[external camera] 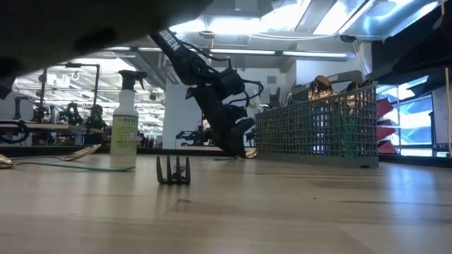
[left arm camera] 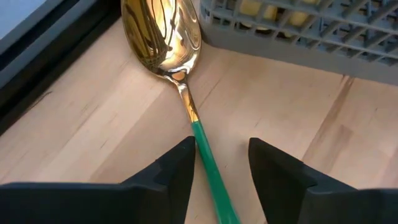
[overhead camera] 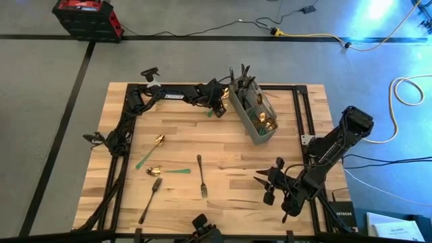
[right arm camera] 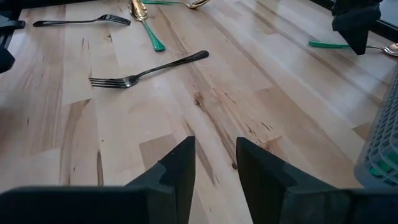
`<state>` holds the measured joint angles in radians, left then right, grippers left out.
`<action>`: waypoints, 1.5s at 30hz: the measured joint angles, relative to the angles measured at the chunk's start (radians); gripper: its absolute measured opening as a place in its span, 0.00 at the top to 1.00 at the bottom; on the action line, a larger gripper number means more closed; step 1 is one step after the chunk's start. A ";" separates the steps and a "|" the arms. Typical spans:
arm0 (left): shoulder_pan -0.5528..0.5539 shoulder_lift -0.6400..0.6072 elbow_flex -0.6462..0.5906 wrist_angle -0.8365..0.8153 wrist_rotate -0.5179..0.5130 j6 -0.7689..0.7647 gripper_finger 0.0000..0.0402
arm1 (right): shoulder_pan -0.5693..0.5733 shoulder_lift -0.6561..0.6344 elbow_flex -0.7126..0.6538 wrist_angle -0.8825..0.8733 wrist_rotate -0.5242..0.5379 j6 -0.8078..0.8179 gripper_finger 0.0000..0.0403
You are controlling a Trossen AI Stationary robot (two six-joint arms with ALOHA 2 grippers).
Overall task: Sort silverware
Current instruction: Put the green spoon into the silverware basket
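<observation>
High view: left claw [overhead camera: 217, 102] down at the far side of the surface [overhead camera: 223, 202], just beside the far end of the grey mesh caddy [overhead camera: 251, 108], over a green-handled spoon [overhead camera: 210, 113] of which only a green sliver and the gold bowl show past the arm. Right claw [overhead camera: 273, 183] waiting near the right edge, well apart. Rest of the silverware loose on the left half: two green-handled gold spoons [overhead camera: 150, 154] and two dark forks [overhead camera: 201, 177]. Low view: left arm angled down beside the caddy, tip at surface level; fork tines [external camera: 174, 171] in the foreground, spray bottle [external camera: 125, 120] to one side; grasp itself not readable here. Left wrist view: fingers [left arm camera: 177, 165] astride the green handle, narrow gap, not yet clamped, handle close against one finger and a gap to the other. Spoon flat, bowl up, gold bowl [left arm camera: 163, 34] pointing away from the claw and almost touching the caddy wall; long axis running back from the bowl between the fingers, slightly skewed to the finger line. Best bet for the step: centre on the handle, square the wrist to its axis, pads low to the surface before closing, then a straight lift clear of the caddy wall. Right wrist view: own fingers [right arm camera: 177, 165] narrowly parted, holding nothing; dark fork [right arm camera: 146, 71] lying diagonally ahead, left claw and spoon handle far off by the caddy.
</observation>
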<state>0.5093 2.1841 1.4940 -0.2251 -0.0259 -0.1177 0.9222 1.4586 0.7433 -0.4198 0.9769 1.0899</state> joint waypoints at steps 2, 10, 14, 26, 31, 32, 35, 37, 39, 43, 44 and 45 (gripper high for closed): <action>-0.003 0.000 0.000 -0.006 -0.008 0.013 0.68 | 0.000 0.000 0.000 0.000 0.000 0.000 0.75; -0.030 -0.013 0.000 -0.055 -0.091 0.079 0.81 | 0.000 0.000 0.000 0.000 -0.001 -0.019 0.75; -0.023 -0.013 0.000 -0.054 -0.065 0.091 0.81 | 0.000 0.000 0.000 0.000 -0.001 -0.022 0.75; -0.010 -0.013 0.000 -0.050 -0.024 0.111 0.81 | 0.000 0.000 0.000 -0.001 -0.001 -0.034 0.75; 0.005 -0.013 0.021 -0.061 -0.003 0.075 0.83 | 0.000 0.000 0.000 -0.001 -0.001 -0.048 0.75; 0.008 -0.014 0.030 -0.062 -0.003 0.069 0.84 | 0.000 0.000 0.000 -0.001 -0.001 -0.048 0.75; 0.011 -0.019 0.041 -0.066 0.000 0.058 0.90 | 0.000 0.000 0.000 -0.001 -0.001 -0.048 0.75; 0.011 -0.018 0.041 -0.085 -0.008 0.059 0.95 | 0.000 0.000 0.000 -0.001 -0.001 -0.048 0.75; 0.011 -0.018 0.040 -0.103 -0.018 0.059 0.99 | 0.000 0.000 0.000 -0.001 -0.001 -0.048 0.75; 0.010 -0.018 0.040 -0.104 -0.020 0.063 0.96 | 0.000 0.000 0.000 -0.001 -0.001 -0.049 0.75; 0.010 -0.018 0.040 -0.090 -0.023 0.049 0.95 | 0.000 0.000 0.000 -0.001 -0.001 -0.051 0.75; 0.009 -0.018 0.040 -0.073 -0.024 0.040 0.93 | 0.000 0.000 0.000 -0.001 -0.001 -0.051 0.75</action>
<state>0.5182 2.1662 1.5345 -0.2976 -0.0498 -0.0777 0.9222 1.4586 0.7433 -0.4206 0.9760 1.0393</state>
